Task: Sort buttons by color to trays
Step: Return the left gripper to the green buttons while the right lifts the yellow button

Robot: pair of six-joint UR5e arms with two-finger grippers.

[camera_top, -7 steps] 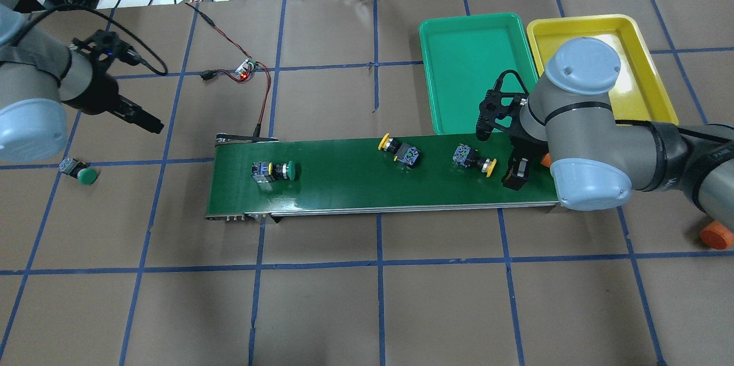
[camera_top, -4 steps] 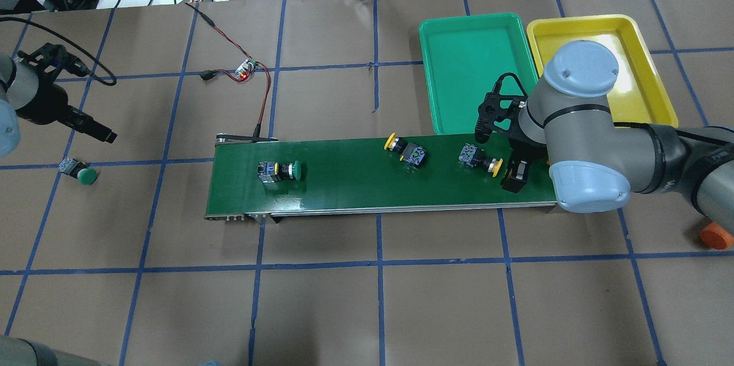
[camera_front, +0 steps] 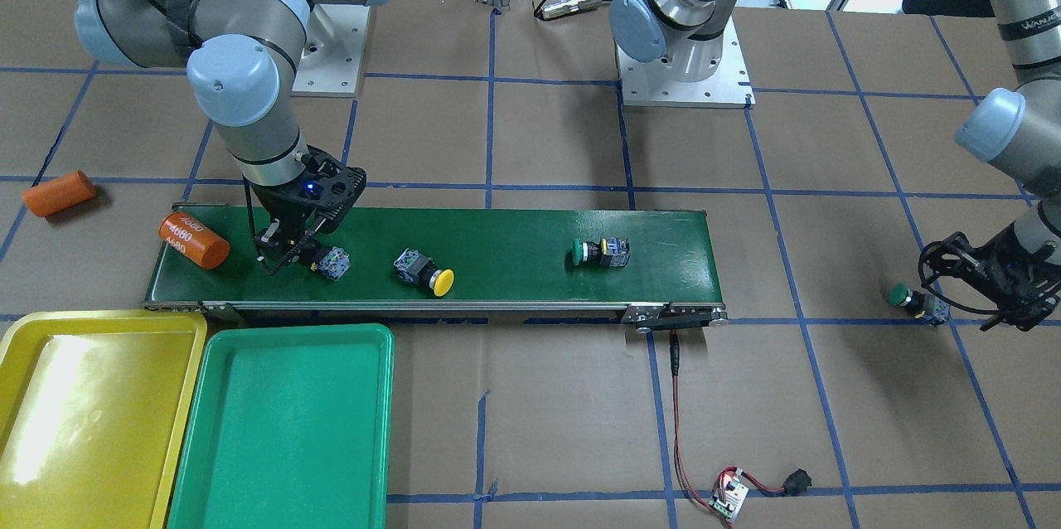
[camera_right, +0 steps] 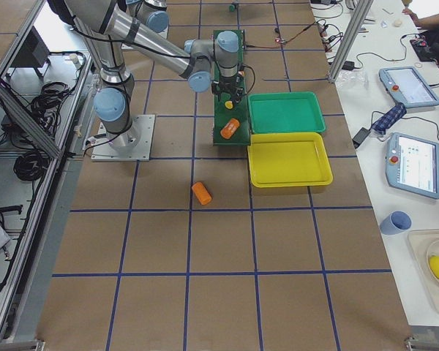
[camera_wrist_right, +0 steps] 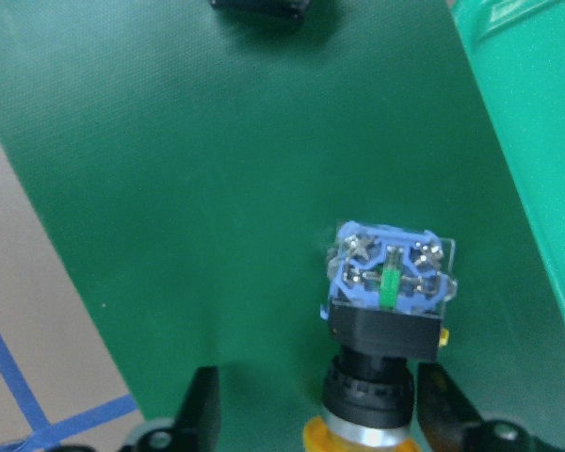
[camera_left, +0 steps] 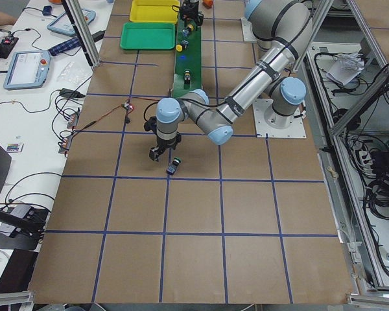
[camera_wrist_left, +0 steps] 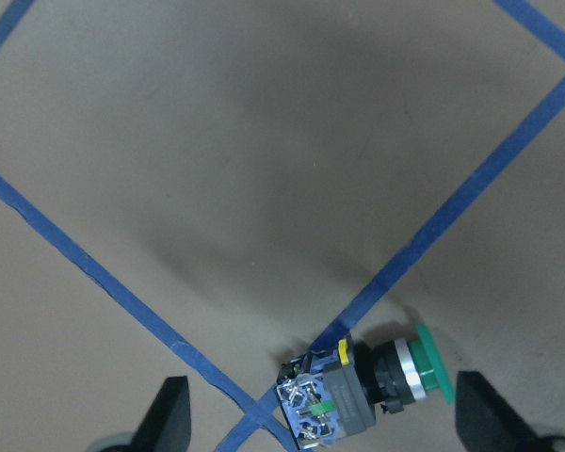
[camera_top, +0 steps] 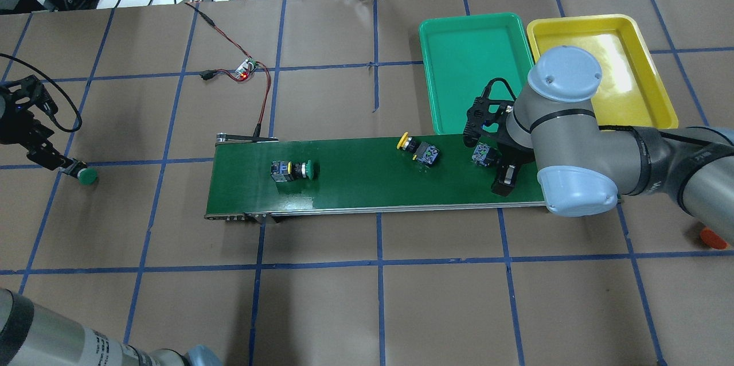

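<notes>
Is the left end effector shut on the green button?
No, the fingers of the left end effector stand apart on either side of the green button, not touching it.

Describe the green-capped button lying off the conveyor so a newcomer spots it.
Find the long dark-green conveyor belt, then look past its wired end onto the brown table. Under the left claw a button lies sideways on a blue tape line; unlike the other green-capped button, it is off the belt.
</notes>
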